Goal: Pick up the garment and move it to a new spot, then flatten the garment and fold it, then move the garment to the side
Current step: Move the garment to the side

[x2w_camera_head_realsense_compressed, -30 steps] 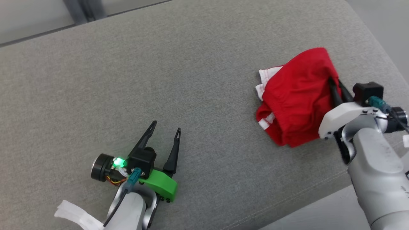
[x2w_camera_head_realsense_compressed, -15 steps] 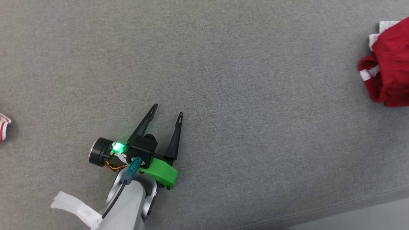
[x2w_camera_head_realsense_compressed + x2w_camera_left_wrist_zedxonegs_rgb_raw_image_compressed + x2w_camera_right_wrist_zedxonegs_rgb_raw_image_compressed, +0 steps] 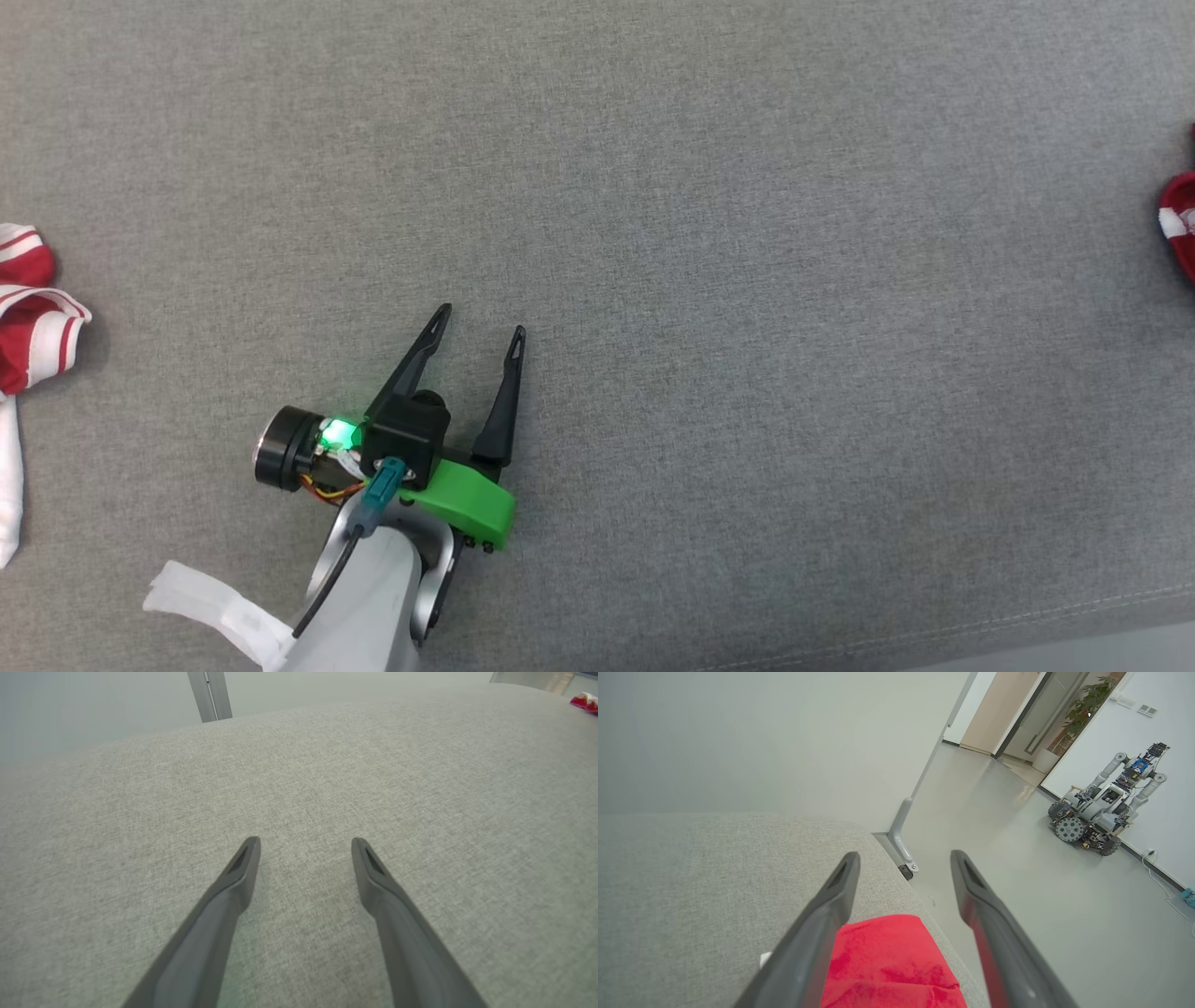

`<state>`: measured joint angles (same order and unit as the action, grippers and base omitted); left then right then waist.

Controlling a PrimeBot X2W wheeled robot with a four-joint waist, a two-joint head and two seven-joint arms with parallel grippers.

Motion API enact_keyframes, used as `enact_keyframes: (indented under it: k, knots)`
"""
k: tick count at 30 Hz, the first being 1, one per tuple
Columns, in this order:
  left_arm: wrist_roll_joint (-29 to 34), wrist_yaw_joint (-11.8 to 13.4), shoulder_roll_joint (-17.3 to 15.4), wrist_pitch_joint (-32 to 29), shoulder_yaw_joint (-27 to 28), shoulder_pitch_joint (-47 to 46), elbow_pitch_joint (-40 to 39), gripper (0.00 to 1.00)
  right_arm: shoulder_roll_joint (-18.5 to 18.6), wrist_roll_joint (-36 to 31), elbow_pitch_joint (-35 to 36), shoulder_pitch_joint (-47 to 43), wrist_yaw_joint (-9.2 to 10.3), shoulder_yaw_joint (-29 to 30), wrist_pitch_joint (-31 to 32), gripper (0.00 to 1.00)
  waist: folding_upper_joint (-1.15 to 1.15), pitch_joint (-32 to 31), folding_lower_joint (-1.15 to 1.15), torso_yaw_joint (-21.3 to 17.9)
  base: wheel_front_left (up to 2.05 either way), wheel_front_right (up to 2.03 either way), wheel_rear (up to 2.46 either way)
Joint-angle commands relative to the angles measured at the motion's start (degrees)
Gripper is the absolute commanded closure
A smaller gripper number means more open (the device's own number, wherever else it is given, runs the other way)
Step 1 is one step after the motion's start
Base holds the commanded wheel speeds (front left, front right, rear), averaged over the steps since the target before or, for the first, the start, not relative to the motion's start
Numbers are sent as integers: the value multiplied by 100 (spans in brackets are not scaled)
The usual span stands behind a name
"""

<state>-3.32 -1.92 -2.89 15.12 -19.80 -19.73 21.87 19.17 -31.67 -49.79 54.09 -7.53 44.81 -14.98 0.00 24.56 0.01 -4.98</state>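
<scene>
You had the grey cushion (image 3: 709, 233) stretching wide in front of you, with bare floor (image 3: 1017, 872) starting just past its right end. The red garment (image 3: 892, 961) lay in a compact heap at that end, close to the rim. A sliver of it showed at the right border of the head view, well apart from the left gripper (image 3: 479, 320). How neat the fold was I could not tell. To my eye you were on the last step, setting the garment aside, and it looked all but done. To finish it well, you needed to draw the right arm up and away along the line of its own fingers, not sideways. A fingertip catching the fabric could have opened the fold or dragged the heap over the rim onto the floor. A striped cloth (image 3: 33, 322) sat at the far left of the cushion, and I judged it no part of this step. The right gripper (image 3: 904, 855) stood wide open with nothing between its fingers. The garment lay below them, and whether either finger brushed it I could not tell. The left gripper was spread just as wide, held nothing, and hovered low over bare cushion, its fingertips (image 3: 247, 858) apart from everything.
</scene>
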Motion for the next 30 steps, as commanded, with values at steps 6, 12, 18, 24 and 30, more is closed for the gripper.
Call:
enact_keyframes:
  k: [6, 12, 18, 24, 30]
  knots:
    - [-96, 106, -14, 3, 77, 117, 24, 0, -396, 1035, 571, -397, 9, -1220, -22, 0, 0, -256, -1, 41, 0, 0, 0]
    - [-249, 202, -12, 3, 142, 246, 39, 0, -922, 1809, 1331, -1109, 9, -2219, -21, 0, 0, -516, -1, 172, 0, 0, 0]
    - [-388, 328, -10, 3, 253, 424, 72, 0, -1305, 2252, 1830, -1849, 9, -2875, -22, 0, 0, -808, -1, 367, 0, 0, 0]
    - [-568, 452, -10, 3, 465, 642, 119, 0, -1466, 2684, 2078, -2533, 9, -3246, -23, 0, 0, -1095, -1, 546, 0, 0, 0]
    - [-626, 554, -10, 3, 775, 913, 124, 0, -1598, 2915, 2249, -3180, 9, -3631, -22, 0, 0, -1438, -1, 631, 0, 0, 0]
